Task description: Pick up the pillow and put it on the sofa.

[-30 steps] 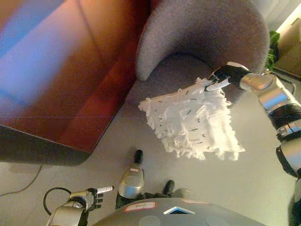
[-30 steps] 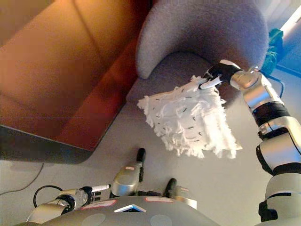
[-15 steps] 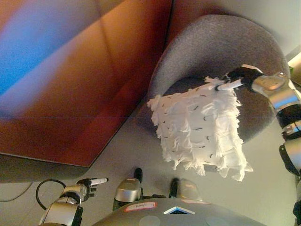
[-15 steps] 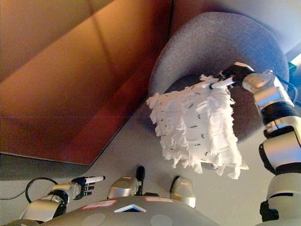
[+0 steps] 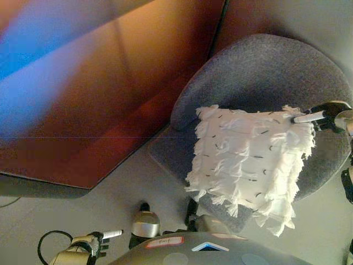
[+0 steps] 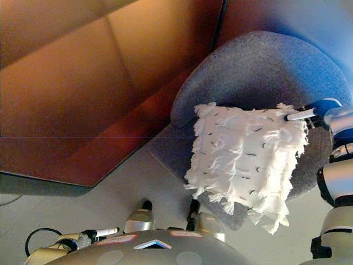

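A white fringed pillow [image 5: 251, 160] with short dark marks hangs in the air in front of the grey round sofa chair [image 5: 259, 72]. My right hand [image 5: 325, 114] is at the right edge, shut on the pillow's upper right corner. The pillow covers most of the chair's seat and hangs down past its front edge. My left hand [image 5: 94, 243] shows low at the bottom left, fingers relaxed, holding nothing.
A large brown-red panel [image 5: 94, 105] fills the left and top of the view, close beside the grey chair. Grey floor [image 5: 99, 210] lies between the panel and me.
The whole view has shifted, so the camera moved. The chair now sits more to the right and closer. The pillow now hangs flatter against the seat, and my right hand has moved right.
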Controlling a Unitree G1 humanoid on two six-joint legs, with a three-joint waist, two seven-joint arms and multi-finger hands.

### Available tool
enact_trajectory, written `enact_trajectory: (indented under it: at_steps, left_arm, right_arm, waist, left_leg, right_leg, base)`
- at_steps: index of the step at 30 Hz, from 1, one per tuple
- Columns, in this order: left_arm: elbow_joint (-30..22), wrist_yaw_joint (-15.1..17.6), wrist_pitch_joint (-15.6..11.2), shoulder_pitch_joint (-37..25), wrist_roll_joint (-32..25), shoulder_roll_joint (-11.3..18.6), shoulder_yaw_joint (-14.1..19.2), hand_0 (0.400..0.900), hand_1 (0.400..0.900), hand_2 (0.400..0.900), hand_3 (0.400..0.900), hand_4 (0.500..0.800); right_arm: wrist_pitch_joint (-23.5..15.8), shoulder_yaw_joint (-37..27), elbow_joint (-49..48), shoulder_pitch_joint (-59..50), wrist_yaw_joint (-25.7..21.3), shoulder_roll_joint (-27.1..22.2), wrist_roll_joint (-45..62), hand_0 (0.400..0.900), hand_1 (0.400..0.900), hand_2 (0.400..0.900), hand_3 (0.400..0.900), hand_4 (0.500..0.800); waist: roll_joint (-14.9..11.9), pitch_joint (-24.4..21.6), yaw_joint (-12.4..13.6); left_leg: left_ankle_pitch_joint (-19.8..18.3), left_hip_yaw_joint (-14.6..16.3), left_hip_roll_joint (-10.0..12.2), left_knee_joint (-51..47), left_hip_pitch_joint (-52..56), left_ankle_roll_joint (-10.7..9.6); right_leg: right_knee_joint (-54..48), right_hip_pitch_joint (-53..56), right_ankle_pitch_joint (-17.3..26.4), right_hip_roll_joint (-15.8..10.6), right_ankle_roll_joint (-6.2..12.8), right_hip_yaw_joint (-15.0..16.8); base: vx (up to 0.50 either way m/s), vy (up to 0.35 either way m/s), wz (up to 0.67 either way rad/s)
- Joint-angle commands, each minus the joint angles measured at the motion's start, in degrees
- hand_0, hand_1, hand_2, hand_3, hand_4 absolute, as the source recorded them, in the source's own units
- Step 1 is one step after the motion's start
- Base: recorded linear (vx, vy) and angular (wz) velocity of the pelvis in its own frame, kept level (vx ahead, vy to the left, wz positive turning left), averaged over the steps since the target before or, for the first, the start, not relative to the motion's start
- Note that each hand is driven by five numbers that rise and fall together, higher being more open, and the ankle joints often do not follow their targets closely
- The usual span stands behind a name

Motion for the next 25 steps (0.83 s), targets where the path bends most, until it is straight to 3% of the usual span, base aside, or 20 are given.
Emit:
enact_trajectory:
  at_steps: [1,12,22,25]
  left_arm:
    - [2.77,1.54,0.38,-1.4,2.73,4.91,-3.65,0.9,0.9,0.9,0.9,0.8]
    - [3.08,1.95,0.51,-1.92,2.69,4.46,-3.62,0.9,0.9,0.9,0.9,0.8]
    - [3.71,0.54,-0.16,-2.59,1.9,5.42,-3.12,0.9,0.9,0.9,0.9,0.8]
    - [3.12,-0.16,-0.52,-2.67,0.81,5.52,-2.78,0.9,0.9,0.9,0.9,0.8]
  right_arm:
    - [0.79,0.16,0.48,-13.28,-7.76,-7.95,-1.86,0.9,0.9,0.9,0.9,0.8]
    - [2.37,1.28,1.46,-13.74,-5.83,-8.46,-4.73,0.9,0.9,0.9,0.9,0.8]
    - [1.64,-2.02,0.39,-9.69,-8.86,-11.47,-3.36,0.9,0.9,0.9,0.9,0.8]
    - [-0.79,-6.82,-2.25,-4.0,-11.13,-12.37,0.84,0.9,0.9,0.9,0.9,0.8]
  waist:
    - [-0.95,-4.12,2.35]
    - [0.08,-5.01,1.25]
    - [-0.01,-6.0,-1.41]
    - [0.03,-6.3,-2.79]
  left_leg:
    - [6.04,-0.25,-1.65,-3.54,-5.02,2.03]
    - [5.22,-0.07,-1.35,-3.72,-2.8,1.66]
    - [4.24,1.64,-1.47,-4.14,-0.91,1.78]
    - [3.84,2.63,-1.65,-4.16,-0.27,1.99]
  right_leg:
    - [3.84,2.72,-6.66,-3.92,4.9,-1.0]
    - [3.51,5.13,-8.27,-3.55,4.08,-0.88]
    - [2.2,6.42,-8.16,-3.2,4.25,1.01]
    - [2.08,6.61,-8.05,-3.28,4.51,1.88]
  base:
    - [0.01,-0.028,-0.04]
    - [0.04,-0.011,-0.09]
    - [-0.03,0.01,-0.13]
    - [-0.08,0.04,-0.18]
